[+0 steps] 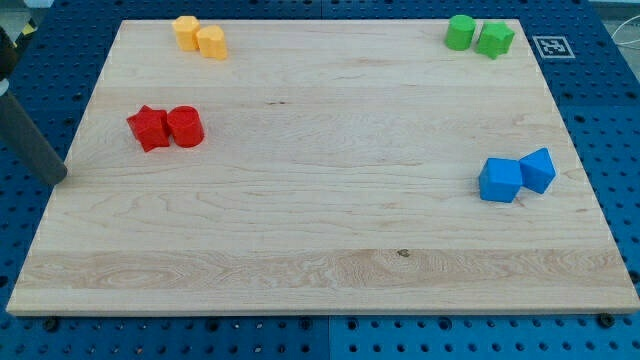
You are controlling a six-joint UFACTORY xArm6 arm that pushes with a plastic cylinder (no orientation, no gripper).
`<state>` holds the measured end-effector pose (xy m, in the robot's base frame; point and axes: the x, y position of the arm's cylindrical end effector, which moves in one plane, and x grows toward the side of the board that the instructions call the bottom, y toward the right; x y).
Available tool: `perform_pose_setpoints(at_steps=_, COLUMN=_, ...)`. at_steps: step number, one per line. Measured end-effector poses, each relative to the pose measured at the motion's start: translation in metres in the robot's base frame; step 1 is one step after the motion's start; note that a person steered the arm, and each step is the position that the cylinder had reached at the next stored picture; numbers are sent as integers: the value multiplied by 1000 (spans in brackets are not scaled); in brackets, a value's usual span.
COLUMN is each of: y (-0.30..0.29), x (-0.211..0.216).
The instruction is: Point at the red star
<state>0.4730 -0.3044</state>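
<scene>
The red star (pixel 149 128) lies on the wooden board (pixel 320 230) at the view's left, touching a red cylinder (pixel 186 127) on its right side. My tip (pixel 58 176) is at the board's left edge, below and to the left of the red star, with a clear gap between them. The dark rod rises from the tip toward the view's upper left corner.
Two yellow blocks (pixel 199 36) sit together at the top left. A green cylinder (pixel 460 31) and a green star (pixel 494 39) sit at the top right. A blue cube (pixel 500 181) touches another blue block (pixel 538 169) at the right.
</scene>
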Motion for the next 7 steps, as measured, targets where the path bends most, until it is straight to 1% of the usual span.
perform_pose_setpoints(at_steps=3, y=0, x=-57)
perform_pose_setpoints(at_steps=4, y=0, x=-69)
perform_pose_setpoints(at_steps=5, y=4, x=-69)
perform_pose_setpoints(at_steps=7, y=60, x=-78)
